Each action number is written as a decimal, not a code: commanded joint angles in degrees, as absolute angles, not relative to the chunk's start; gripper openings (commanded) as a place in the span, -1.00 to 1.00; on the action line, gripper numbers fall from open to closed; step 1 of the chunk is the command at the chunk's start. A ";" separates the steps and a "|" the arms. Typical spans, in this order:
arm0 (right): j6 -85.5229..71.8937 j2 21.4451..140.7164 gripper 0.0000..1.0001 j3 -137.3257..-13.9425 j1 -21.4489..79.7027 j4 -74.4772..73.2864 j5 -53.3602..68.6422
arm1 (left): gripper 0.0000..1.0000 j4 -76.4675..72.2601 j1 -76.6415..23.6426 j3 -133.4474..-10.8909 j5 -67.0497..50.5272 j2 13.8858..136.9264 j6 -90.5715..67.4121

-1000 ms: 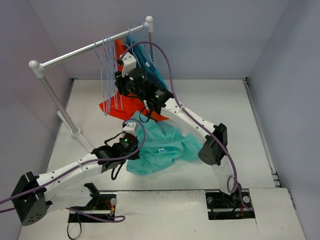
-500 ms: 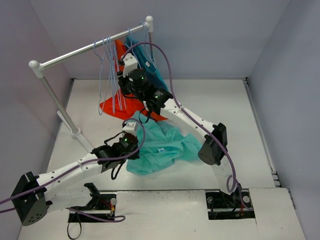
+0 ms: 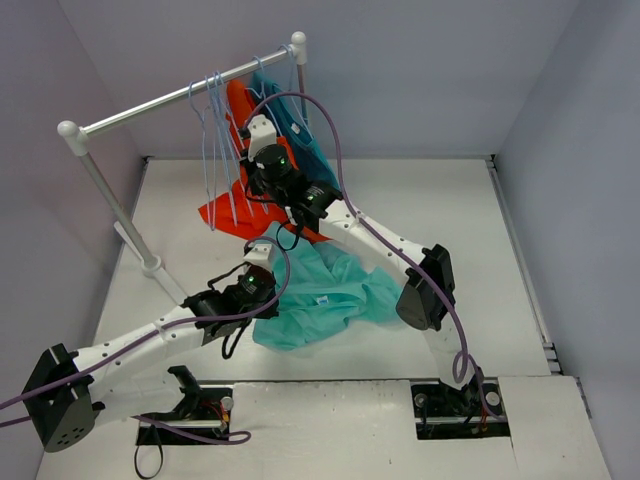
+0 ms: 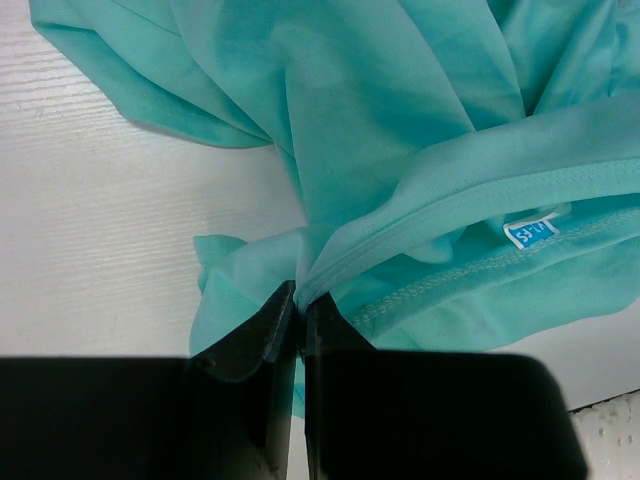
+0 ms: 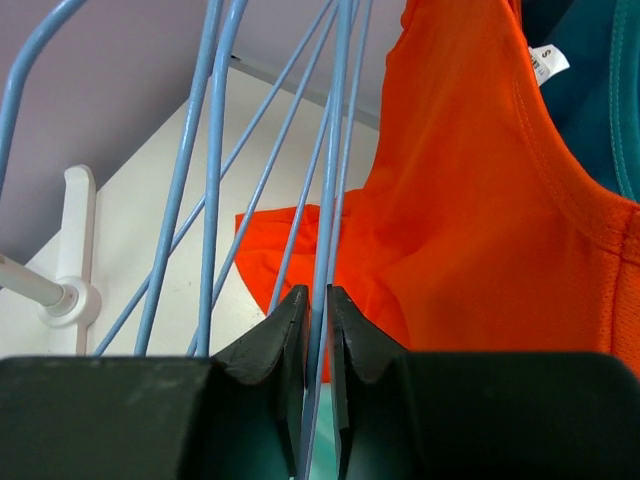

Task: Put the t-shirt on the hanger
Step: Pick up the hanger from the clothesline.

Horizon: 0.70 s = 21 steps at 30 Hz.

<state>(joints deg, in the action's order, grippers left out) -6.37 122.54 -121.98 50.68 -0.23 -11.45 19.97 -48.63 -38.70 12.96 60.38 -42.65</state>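
Observation:
The mint-turquoise t-shirt (image 3: 325, 290) lies crumpled on the table in front of the rack. My left gripper (image 3: 262, 262) is shut on a fold of the t-shirt (image 4: 420, 180) at its left edge, next to the collar seam and size label. Several pale blue wire hangers (image 3: 215, 150) hang from the rack bar. My right gripper (image 3: 245, 155) is raised among them and is closing on the wire of one hanger (image 5: 332, 180), which runs up between the jaws.
A white rack with a metal bar (image 3: 180, 95) stands at the back left; its foot (image 3: 150, 265) rests on the table. An orange-red shirt (image 3: 250, 205) and a darker teal shirt (image 3: 290, 120) hang on it. Grey walls close in on three sides.

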 commanded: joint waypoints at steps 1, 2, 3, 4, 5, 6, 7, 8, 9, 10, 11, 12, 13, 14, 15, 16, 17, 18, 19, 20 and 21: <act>-5.79 119.93 -0.88 -122.03 50.49 4.13 -13.68 | -1.00 18.41 -48.13 -40.06 13.15 59.55 -42.71; -5.51 119.86 -0.92 -122.09 50.53 4.13 -13.90 | -1.00 18.47 -48.08 -40.16 13.10 59.50 -42.71; -5.23 119.65 -0.95 -122.16 50.46 4.13 -14.04 | -1.00 18.61 -48.08 -40.17 13.17 59.50 -42.71; -4.74 119.54 -0.97 -122.47 50.52 4.21 -14.66 | -1.00 18.63 -48.08 -40.17 13.18 59.43 -42.71; -4.66 119.38 -1.00 -122.52 50.54 4.29 -14.76 | -1.00 18.71 -48.08 -40.17 13.11 59.41 -42.71; -4.06 119.28 -1.00 -122.74 50.46 4.23 -15.14 | -1.00 18.72 -48.08 -40.17 13.10 59.41 -42.71; -3.44 118.83 -1.00 -123.15 50.45 4.29 -15.86 | -1.00 18.87 -48.00 -40.17 13.10 59.12 -42.71; -3.12 118.23 -1.00 -123.22 50.52 4.23 -16.21 | -1.00 18.97 -47.99 -40.09 13.17 58.99 -42.71; -2.88 117.64 -1.00 -123.08 50.54 4.27 -16.65 | -1.00 19.03 -47.99 -40.08 13.23 58.93 -42.76; -2.68 117.13 -1.00 -122.88 50.56 4.33 -17.06 | -1.00 19.15 -47.99 -40.10 13.27 58.89 -42.80; -2.50 116.66 -1.00 -122.64 50.61 4.39 -17.39 | -1.00 19.35 -47.99 -40.17 13.27 58.86 -42.82; -2.29 115.94 -1.00 -122.29 50.54 4.41 -17.75 | -1.00 19.44 -47.99 -40.17 13.29 58.70 -42.89; -2.26 115.77 -1.00 -121.88 50.54 4.51 -17.87 | -1.00 19.53 -47.99 -40.17 13.37 58.60 -42.89; -2.14 114.79 -1.00 -121.21 50.54 4.70 -18.54 | -1.00 19.65 -47.99 -40.17 13.43 58.48 -42.89; -1.98 114.06 -1.00 -120.69 50.58 4.79 -18.93 | -1.00 19.73 -47.95 -40.12 13.45 58.41 -42.93; -1.83 113.46 -1.00 -120.22 50.62 4.85 -19.22 | -1.00 19.82 -47.92 -40.10 13.45 58.34 -42.98; -1.72 113.01 -1.00 -119.78 50.67 4.94 -19.46 | -1.00 19.97 -47.99 -40.17 13.45 58.25 -43.00; -1.51 112.46 -1.00 -119.35 50.78 5.07 -19.62 | -1.00 20.08 -47.97 -40.17 13.49 58.16 -43.07; -1.22 111.64 -1.00 -118.86 50.71 5.28 -19.74 | -1.00 20.23 -47.90 -40.17 13.62 58.10 -43.07; -1.12 111.07 -1.00 -117.98 50.72 5.41 -20.06 | -1.00 20.31 -47.90 -40.17 13.63 58.09 -43.07; -0.96 110.12 -1.00 -117.41 50.80 5.80 -20.31 | -1.00 20.39 -47.90 -40.17 13.71 58.01 -43.06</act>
